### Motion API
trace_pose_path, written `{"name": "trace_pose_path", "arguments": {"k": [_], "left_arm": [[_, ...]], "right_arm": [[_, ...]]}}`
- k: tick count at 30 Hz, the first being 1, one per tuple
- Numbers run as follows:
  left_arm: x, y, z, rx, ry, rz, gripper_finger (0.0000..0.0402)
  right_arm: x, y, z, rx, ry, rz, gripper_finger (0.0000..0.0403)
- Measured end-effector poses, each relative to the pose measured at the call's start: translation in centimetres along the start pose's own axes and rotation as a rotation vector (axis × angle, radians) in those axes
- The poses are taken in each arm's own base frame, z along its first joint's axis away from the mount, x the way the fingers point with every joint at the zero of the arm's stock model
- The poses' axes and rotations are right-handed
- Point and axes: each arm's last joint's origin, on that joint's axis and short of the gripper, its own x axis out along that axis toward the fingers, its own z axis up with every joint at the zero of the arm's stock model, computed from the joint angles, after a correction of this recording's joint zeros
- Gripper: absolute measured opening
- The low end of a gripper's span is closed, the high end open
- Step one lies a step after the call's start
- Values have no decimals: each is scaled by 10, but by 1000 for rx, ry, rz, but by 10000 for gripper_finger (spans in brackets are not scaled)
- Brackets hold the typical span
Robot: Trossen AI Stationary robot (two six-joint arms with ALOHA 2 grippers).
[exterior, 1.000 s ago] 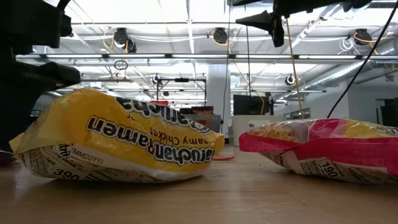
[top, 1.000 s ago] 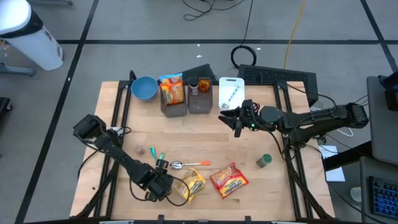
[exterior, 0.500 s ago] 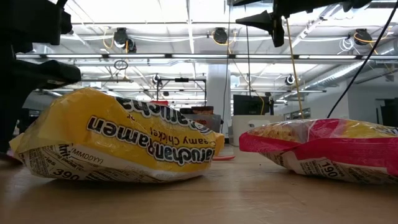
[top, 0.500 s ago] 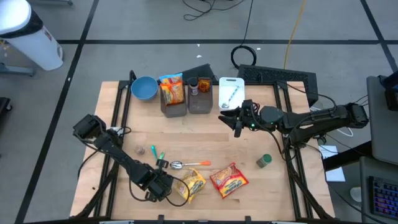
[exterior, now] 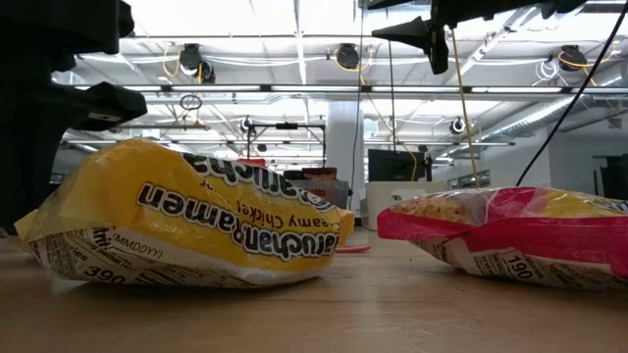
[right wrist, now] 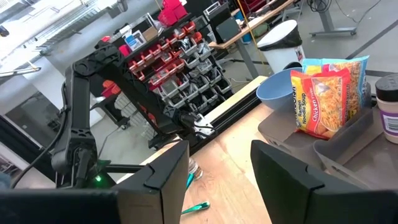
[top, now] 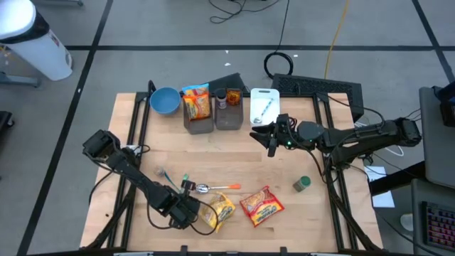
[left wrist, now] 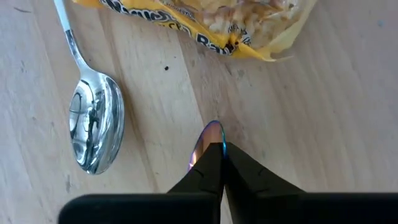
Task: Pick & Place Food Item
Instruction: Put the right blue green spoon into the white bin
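Observation:
A yellow ramen packet [top: 220, 211] [exterior: 196, 221] lies flat on the wooden table near its front edge. A red ramen packet [top: 261, 205] [exterior: 510, 230] lies to its right. My left gripper [top: 188, 208] [left wrist: 219, 148] points steeply down at the tabletop just left of the yellow packet, fingers shut. The packet's crimped corner [left wrist: 273, 53] lies clear of the tips. My right gripper [top: 270, 137] [right wrist: 221, 180] hangs level and open above the table's far right part, with nothing between its fingers. My left gripper shows a thin shiny bluish sliver [left wrist: 211, 134] right at its shut fingertips. I cannot tell what it is or whether it is held. The fingers come from above, slanting down onto the bare wood, and do not touch the yellow packet.
A spoon [left wrist: 93, 130] [top: 202, 188] with an orange handle lies just beyond my left gripper, small teal pieces [top: 185, 178] beside it. At the far edge stand a blue bowl [top: 164, 100], grey bins with another ramen packet [top: 197, 105], and a white board [top: 264, 105]. A green-lidded jar [top: 302, 184] stands right.
My left gripper has shut where it stood, beside the yellow packet's left end. The packet has not moved.

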Motion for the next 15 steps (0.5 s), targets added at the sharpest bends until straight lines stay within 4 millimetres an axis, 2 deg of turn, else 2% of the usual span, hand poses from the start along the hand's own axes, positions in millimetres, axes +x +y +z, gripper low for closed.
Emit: {"name": "trace_pose_path", "arguments": {"k": [9,15], "left_arm": [[-12,19,-2,-42,65,-88,6],[-49,40,10,-127,-63,-149,4]], "right_arm": [[0,0,0,-1,0,0,166],[0,0,0,-2,0,0,166]]}}
